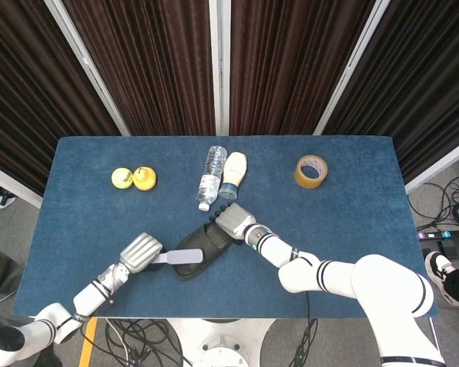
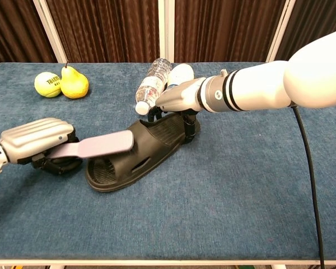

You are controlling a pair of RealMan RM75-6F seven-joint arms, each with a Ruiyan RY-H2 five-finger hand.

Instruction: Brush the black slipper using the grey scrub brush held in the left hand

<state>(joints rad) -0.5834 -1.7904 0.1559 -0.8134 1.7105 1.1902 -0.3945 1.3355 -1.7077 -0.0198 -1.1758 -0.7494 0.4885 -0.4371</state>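
left hand (image 2: 36, 140) grips grey scrub brush (image 2: 101, 145), seemingly touching black slipper (image 2: 143, 148).

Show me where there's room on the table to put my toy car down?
Bare blue table: the whole stretch right of the slipper, below the tape roll. Another patch lies between the pear and the water bottle. It is crowded mid-table, where both hands, brush and bottles cluster.

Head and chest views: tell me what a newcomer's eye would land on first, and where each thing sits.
The black slipper lies near the table's front middle, with both hands on the job: the right hand grips its heel end while the left hand holds the grey scrub brush across its toe strap. Behind it lie a water bottle and a white bottle, a tennis ball and yellow pear far left, and a tape roll far right.
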